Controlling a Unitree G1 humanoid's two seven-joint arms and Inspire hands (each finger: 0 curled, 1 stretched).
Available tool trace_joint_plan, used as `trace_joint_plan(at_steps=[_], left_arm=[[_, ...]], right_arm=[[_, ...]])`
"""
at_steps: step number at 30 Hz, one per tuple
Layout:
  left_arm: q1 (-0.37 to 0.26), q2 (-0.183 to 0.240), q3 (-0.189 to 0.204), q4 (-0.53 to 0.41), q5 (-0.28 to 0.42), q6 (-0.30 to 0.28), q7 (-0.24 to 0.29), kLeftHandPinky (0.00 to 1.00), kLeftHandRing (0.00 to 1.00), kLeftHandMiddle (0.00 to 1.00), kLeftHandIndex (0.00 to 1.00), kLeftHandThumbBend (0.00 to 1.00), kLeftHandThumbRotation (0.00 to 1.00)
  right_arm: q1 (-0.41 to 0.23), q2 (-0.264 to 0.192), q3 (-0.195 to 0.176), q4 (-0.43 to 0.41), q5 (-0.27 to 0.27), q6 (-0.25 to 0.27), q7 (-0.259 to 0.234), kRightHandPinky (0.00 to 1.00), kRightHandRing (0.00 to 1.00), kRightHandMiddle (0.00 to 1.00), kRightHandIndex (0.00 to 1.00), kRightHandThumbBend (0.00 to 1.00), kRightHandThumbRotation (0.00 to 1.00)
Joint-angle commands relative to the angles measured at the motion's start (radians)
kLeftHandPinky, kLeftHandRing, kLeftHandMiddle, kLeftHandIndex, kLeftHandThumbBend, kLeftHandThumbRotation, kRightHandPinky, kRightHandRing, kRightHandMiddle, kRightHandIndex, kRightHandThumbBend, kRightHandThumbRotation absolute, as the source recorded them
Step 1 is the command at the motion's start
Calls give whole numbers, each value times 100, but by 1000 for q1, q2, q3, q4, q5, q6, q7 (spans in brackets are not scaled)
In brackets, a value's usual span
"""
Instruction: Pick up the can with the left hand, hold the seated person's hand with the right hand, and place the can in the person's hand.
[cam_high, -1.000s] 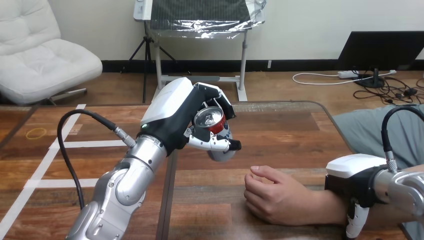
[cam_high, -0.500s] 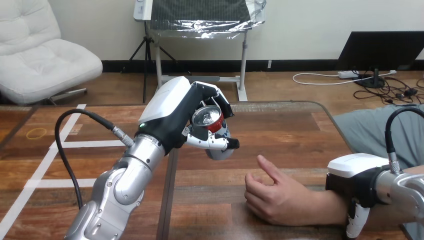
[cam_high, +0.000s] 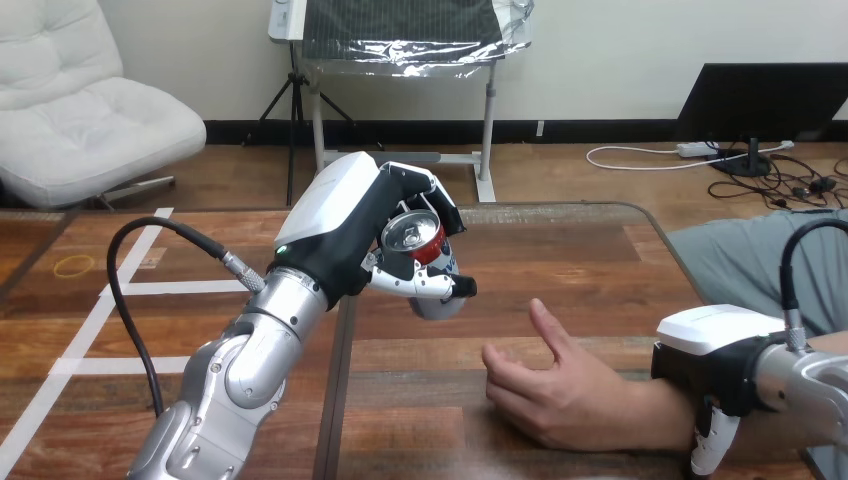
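Note:
My left hand is raised above the middle of the wooden table, with its fingers and thumb curled round a red and silver can, silver top facing me. The can hangs clear of the table, up and to the left of the person's hand. That hand rests on the table at the lower right, partly opened with the thumb lifted. My right hand lies over the person's wrist, a white finger curled down its near side.
White tape lines and a yellow ring mark the table's left part. A dark seam runs down the table to the right of my left forearm. Bare wood lies between the can and the person's hand.
The person's hand has uncurled from a loose fist and its thumb now points up. My left hand with the can has edged slightly left. My right hand stays on the wrist.

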Motion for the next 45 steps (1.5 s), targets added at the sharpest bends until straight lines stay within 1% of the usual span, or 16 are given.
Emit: trace_joint_plan(at_steps=[1,4,9,11,13,19,24,34,37,41,45], left_arm=[[-59,-11,32,-10,-28,0,2,32,37,44,47,64,0],[-60,-17,35,-5,-40,3,-5,32,37,44,47,64,0],[-66,-27,38,-1,-60,25,-27,31,37,44,47,64,0],[-70,-29,37,3,-66,31,-34,31,37,44,47,64,0],[-72,-30,36,3,-68,34,-37,31,36,44,47,64,0],[-88,-40,39,22,-88,52,-61,31,36,43,47,65,0],[-108,-50,38,38,-108,84,-83,30,36,43,47,66,0],[-166,-78,35,95,-135,125,-114,29,35,43,47,69,0],[-184,-87,36,111,-147,138,-124,28,35,43,47,69,0],[-215,-104,36,135,-159,158,-137,28,35,43,47,69,0],[-246,-121,33,149,-161,183,-148,28,35,43,47,70,0]], right_arm=[[28,6,-48,-16,51,12,-11,12,21,32,35,70,0],[28,0,-60,-20,55,5,-22,12,20,31,34,70,0],[17,-6,-72,-28,52,15,-16,12,20,32,35,70,0],[12,-5,-84,-34,57,24,-18,12,20,32,35,70,0],[11,-5,-89,-37,59,28,-18,12,20,32,35,70,0],[-6,-14,-106,-59,65,38,-6,12,20,31,35,71,0],[-20,-28,-121,-81,69,35,-1,12,21,31,35,72,0],[-64,-39,-137,-122,58,63,37,12,20,30,35,71,0],[-75,-42,-143,-136,58,61,40,12,20,30,35,71,0],[-89,-49,-157,-152,68,36,27,13,21,30,35,73,0],[-109,-61,-163,-163,71,12,24,14,22,32,36,74,0]])
